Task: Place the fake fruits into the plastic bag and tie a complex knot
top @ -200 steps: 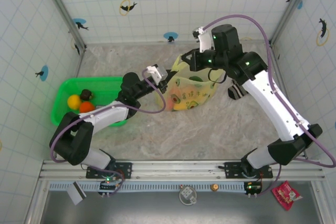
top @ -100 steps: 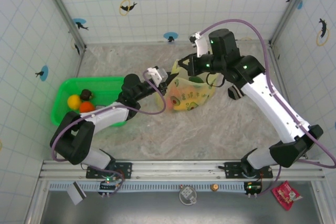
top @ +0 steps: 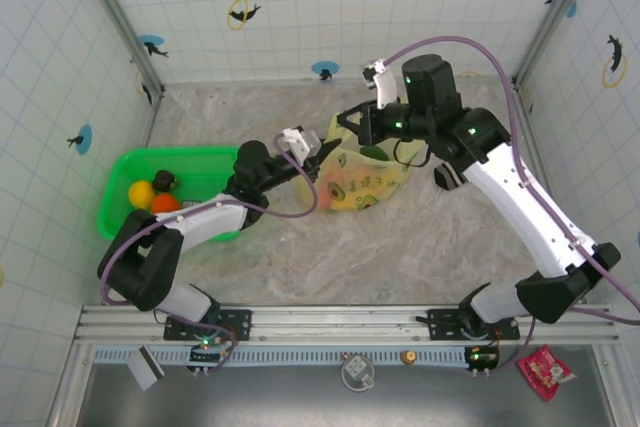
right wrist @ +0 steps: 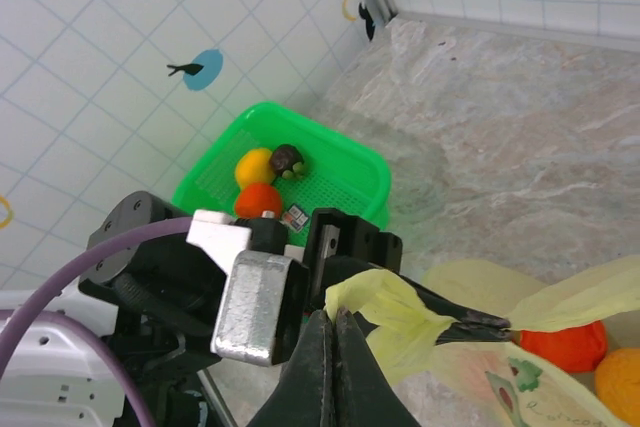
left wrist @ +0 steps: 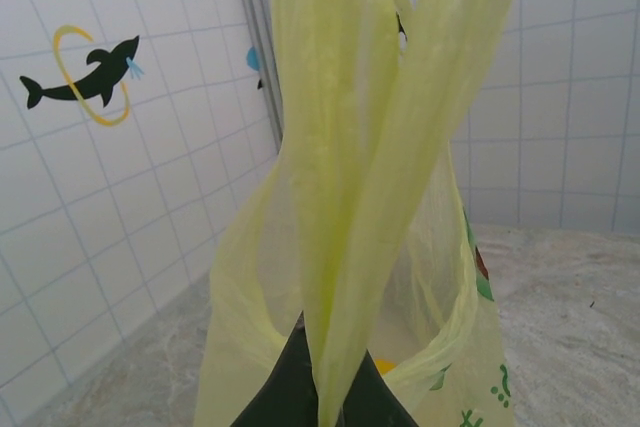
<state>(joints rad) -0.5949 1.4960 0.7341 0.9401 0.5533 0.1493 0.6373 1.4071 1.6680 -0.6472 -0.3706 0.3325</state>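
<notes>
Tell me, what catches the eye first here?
A pale yellow bag sits mid-table, its top pulled up between the left pincer and the right pincer, both shut on the film. At the left, a bright green basket holds three fruits: yellow, orange and dark brown.

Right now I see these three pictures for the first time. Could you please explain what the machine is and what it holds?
These are two robot arms bolted to a table. One picture looks down from above; the other two come from a camera on each wrist. The left gripper and the right gripper are both shut on the handles of a thin yellow bag, which holds fruits. A green basket to the left holds three more fruits.
</notes>
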